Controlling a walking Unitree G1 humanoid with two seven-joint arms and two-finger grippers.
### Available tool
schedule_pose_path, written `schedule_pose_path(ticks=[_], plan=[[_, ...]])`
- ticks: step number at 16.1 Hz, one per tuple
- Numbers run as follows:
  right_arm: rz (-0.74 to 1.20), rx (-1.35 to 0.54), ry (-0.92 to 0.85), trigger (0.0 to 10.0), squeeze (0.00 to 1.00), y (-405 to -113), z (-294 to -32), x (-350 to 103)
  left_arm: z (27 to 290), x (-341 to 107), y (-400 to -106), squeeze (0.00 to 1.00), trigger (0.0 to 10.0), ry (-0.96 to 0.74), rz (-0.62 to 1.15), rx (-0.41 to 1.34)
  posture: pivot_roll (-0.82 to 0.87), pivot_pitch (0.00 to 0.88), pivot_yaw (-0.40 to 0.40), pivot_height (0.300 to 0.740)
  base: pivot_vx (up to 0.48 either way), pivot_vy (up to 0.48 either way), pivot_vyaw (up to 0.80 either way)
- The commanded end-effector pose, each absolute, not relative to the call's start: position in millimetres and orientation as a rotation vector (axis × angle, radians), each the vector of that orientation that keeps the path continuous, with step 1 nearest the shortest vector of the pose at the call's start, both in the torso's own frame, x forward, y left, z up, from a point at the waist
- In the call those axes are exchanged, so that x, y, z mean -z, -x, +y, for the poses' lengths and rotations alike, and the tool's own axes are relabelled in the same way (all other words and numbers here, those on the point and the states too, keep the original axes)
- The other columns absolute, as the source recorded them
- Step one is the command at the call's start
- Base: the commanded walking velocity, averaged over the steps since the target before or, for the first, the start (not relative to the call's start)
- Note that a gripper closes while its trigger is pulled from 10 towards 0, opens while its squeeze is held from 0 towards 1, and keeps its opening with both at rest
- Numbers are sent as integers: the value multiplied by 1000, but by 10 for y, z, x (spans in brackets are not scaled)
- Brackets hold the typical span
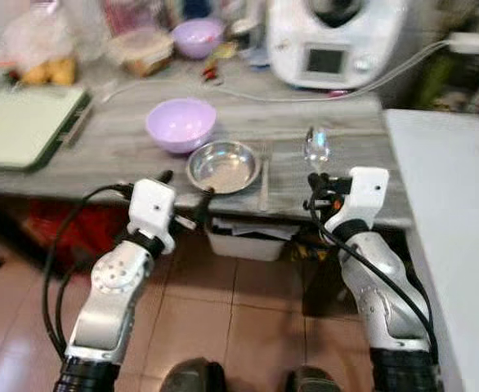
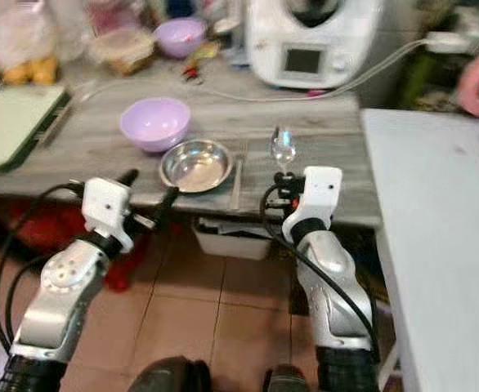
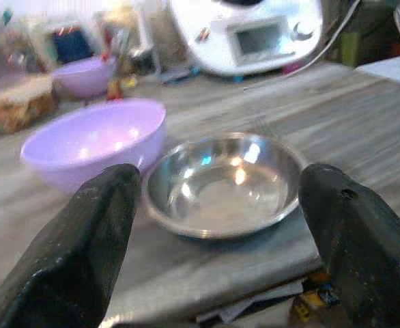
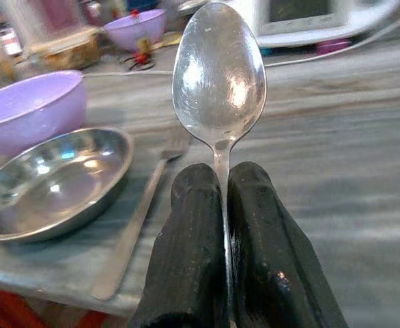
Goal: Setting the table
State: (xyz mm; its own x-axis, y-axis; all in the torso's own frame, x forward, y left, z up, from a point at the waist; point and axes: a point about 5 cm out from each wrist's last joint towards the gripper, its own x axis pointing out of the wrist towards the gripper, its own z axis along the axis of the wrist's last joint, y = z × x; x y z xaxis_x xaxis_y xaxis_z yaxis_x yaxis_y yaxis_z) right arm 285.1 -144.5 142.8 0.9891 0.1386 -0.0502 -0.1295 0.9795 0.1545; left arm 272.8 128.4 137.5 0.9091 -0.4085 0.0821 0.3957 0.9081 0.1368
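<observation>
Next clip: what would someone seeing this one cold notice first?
Likely the spoon, standing bowl-up and clamped by its handle in the right gripper over the near edge of the grey wooden table. Next, the steel dish at the table's front edge, a fork beside it and a lilac bowl touching it behind. The left gripper faces that dish, jaws spread wide.

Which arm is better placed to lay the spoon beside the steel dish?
Right: the right gripper is shut on the spoon, over the table. The left gripper is open, holding nothing, facing the steel dish.
</observation>
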Motion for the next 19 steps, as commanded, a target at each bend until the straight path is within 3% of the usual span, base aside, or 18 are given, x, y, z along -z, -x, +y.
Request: schedule_pose_path(ticks=[1, 6, 14, 19], plan=[[40, -103, -145, 10000, 0, -2857, -1525, -1466, 1215, -1405, -2712, 0, 10000, -118, -128, 438, -52, 124, 59, 740, 0, 0, 0], [37, -65, -138, 10000, 0, -2877, -1588, -1458, 1180, -1407, -2672, 0, 10000, -96, -121, 451, -48, 127, 58, 740, 0, 0, 0], [31, -69, -138, 10000, 0, -2869, -1599, -1465, 1192, -1427, -2652, 0, 10000, -77, -131, 440, -49, 131, 59, 740, 410, 0, -63], [15, -151, -138, 10000, 0, -2851, -1501, -1476, 1393, -1468, -2679, 0, 10000, -79, -147, 292, -42, 131, 62, 740, 58, 0, 305]])
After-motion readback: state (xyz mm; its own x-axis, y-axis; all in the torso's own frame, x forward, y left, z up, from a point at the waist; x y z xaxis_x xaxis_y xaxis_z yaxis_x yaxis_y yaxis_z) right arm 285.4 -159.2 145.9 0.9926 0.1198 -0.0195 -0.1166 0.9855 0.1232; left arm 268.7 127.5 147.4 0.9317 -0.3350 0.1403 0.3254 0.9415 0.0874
